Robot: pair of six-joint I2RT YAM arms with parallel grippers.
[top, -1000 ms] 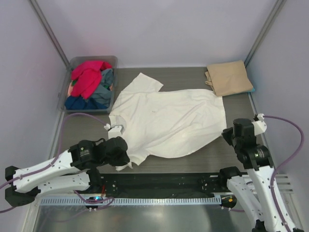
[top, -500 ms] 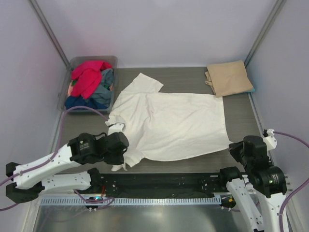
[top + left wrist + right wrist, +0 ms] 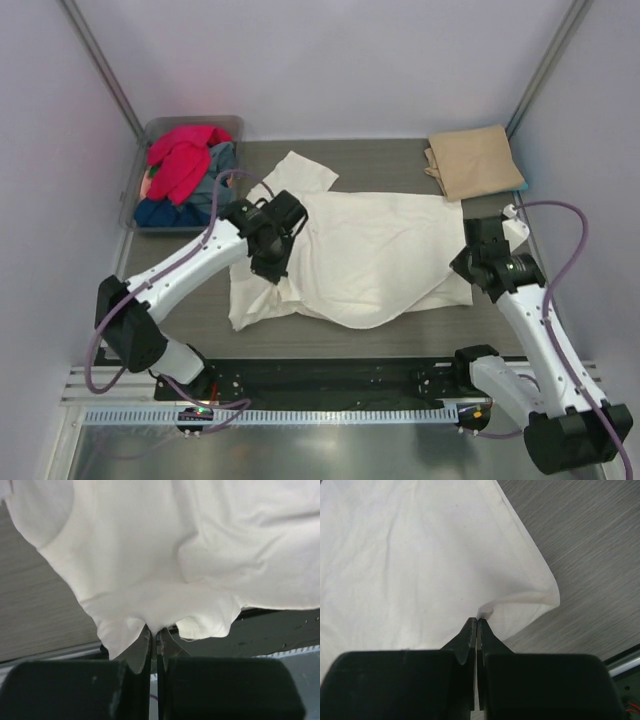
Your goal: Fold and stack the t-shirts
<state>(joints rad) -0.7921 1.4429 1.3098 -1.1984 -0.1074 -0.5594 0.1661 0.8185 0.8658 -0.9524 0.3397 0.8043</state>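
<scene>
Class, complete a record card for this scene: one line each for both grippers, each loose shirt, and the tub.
left gripper: shut on cream shirt
right gripper: shut on cream shirt's edge
cream shirt: spread out between the arms, rumpled
tan shirt: folded, far right corner
tub: far left, holds red shirt and bluish clothes

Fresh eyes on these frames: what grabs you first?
A large cream-white cotton t-shirt sprawls across mid-table, the left pincer and right pincer each shut on an edge of it. A crumpled red shirt tops the grey translucent plastic tub far left; a folded tan-beige shirt lies far right.
</scene>
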